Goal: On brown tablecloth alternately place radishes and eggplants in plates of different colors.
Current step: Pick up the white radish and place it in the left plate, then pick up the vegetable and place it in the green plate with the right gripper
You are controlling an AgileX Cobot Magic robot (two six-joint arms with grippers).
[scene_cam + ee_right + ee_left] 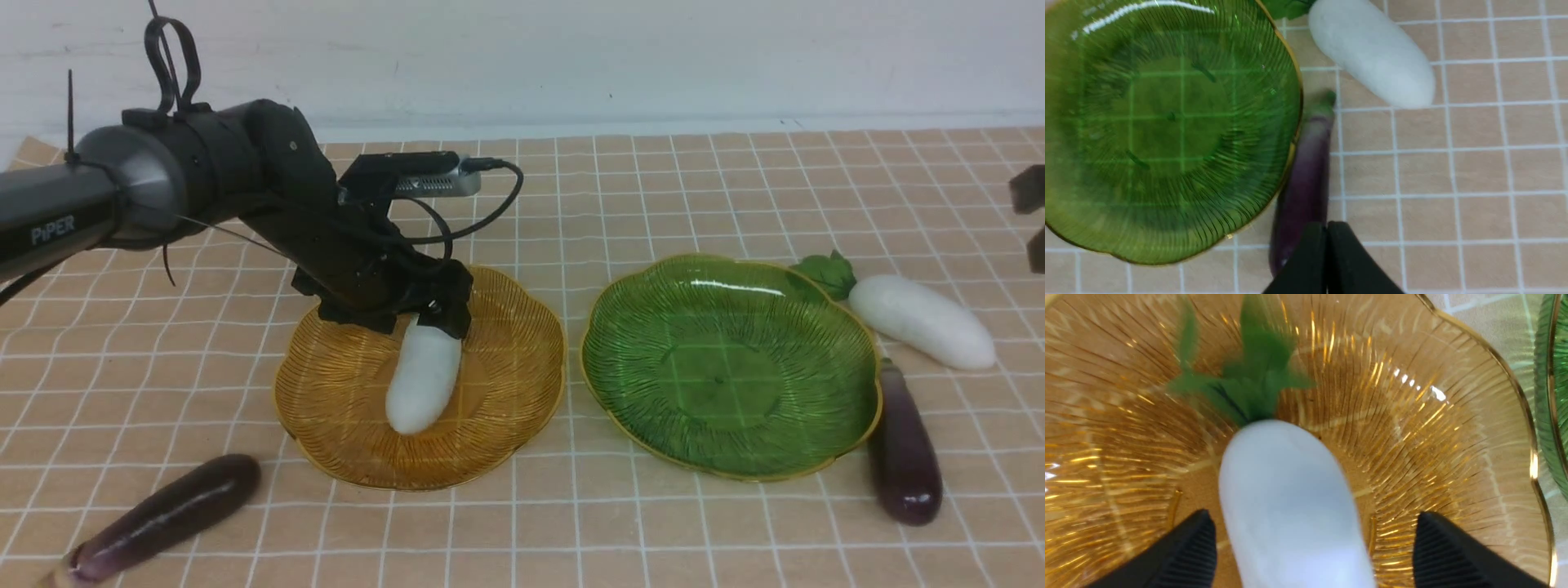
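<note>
left claw (1312,513) wide open low over amber plate (506,384), white radish (1290,506) lying loose between its jaws, right claw (1327,228) pinched shut and empty, eggplant (1306,171) dead ahead of its tips, green plate (1167,122) beside, second radish (1372,57) a bit further out

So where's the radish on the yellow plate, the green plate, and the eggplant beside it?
Plated radish (423,377): front view, white body.
Green plate (727,367): front view, bare centre.
Eggplant beside green plate (902,445): front view, dark middle.

Tan tablecloth (735,531), white grid; ribbed amber plate (506,408); ribbed green plate (694,367); white radishes (422,377) (922,320); dark purple eggplants (163,516) (904,453).
</note>
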